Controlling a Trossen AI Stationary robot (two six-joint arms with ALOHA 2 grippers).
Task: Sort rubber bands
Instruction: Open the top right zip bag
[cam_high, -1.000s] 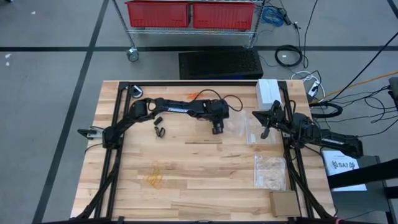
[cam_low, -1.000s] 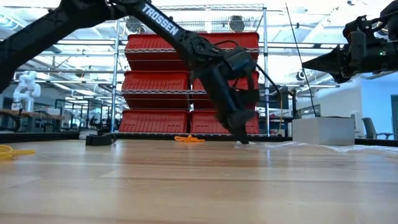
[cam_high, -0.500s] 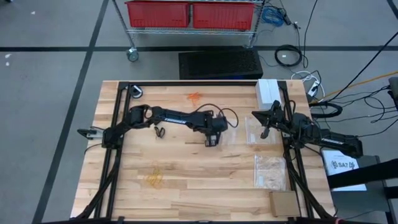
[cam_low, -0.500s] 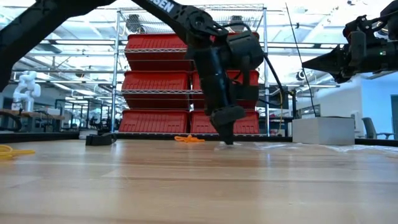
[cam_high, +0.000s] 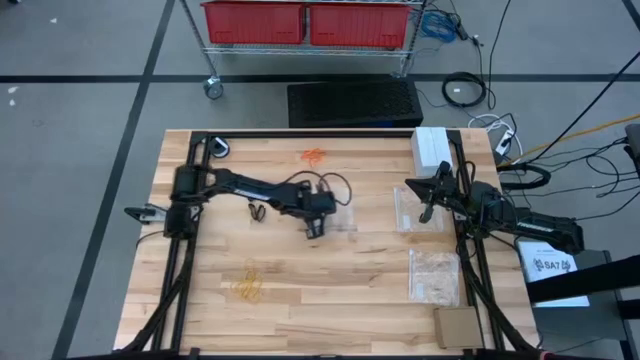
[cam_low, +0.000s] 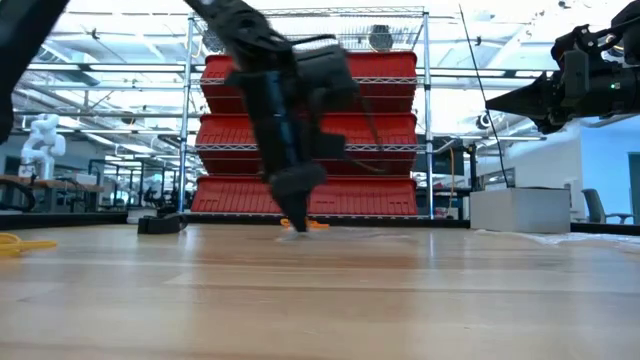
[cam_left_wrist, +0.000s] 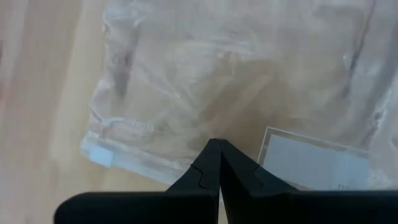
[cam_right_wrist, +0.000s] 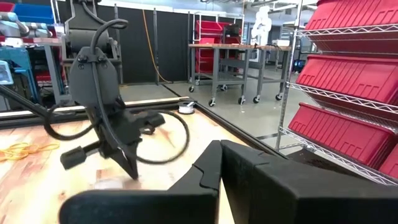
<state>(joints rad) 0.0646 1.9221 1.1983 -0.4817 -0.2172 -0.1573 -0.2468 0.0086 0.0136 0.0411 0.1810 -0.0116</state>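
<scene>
Three clusters of rubber bands lie on the wooden table: orange (cam_high: 314, 155) near the far edge, black (cam_high: 256, 211) at the left, pale yellow (cam_high: 249, 285) near the front left. My left gripper (cam_high: 313, 229) stands mid-table, pointing steeply down, shut on a clear plastic bag (cam_left_wrist: 249, 74) that lies flat on the wood to its right (cam_high: 340, 214). In the low view its tip (cam_low: 293, 228) is down at the table surface. My right gripper (cam_high: 426, 208) waits shut and level above the table's right side, holding nothing. My left gripper has the clear bag just inside its zip edge (cam_left_wrist: 186, 177), between the tips of its shut fingers (cam_left_wrist: 208, 163). The fingers come from above, slanting down. The tips hide the spot itself. The bag lies flat on the table, spreading away beyond the fingertips.
Two more clear bags (cam_high: 415, 212) (cam_high: 435, 275) lie along the right side, with a white box (cam_high: 432, 148) at the far right and a cardboard piece (cam_high: 456, 325) at the near right corner. Bare wood lies in the table's middle and near side.
My left gripper has moved toward the table's left edge and a little toward the near edge, staying shut. The clear bag has slid along the table with it, away from the right-hand bags.
</scene>
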